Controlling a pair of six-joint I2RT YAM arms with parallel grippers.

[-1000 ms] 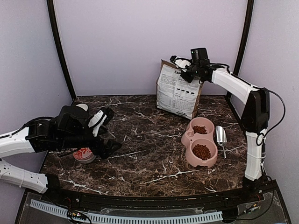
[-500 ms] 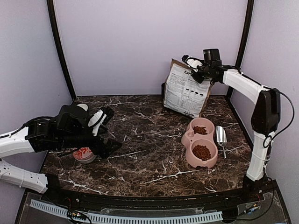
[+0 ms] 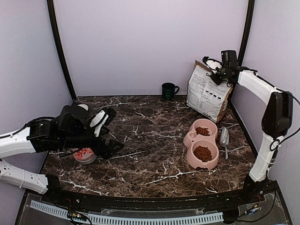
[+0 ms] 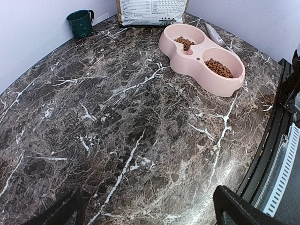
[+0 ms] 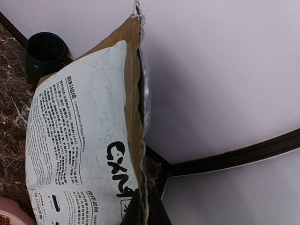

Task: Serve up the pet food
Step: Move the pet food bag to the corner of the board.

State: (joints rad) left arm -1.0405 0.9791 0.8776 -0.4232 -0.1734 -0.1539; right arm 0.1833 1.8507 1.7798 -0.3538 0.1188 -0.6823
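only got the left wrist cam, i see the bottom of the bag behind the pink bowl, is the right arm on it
Observer: Yes, the right fingers are pinched shut on the top edge of the bag.
Operator: is it standing straight
Observer: No, it is tilted, with its top held up near the back right corner.
Operator: anything on my side i cant see
Observer: A round red-and-white tin sits on the table, partly hidden under the left arm.

left tool (image 3: pixel 111 131) agape, right tool (image 3: pixel 212 70) clamped
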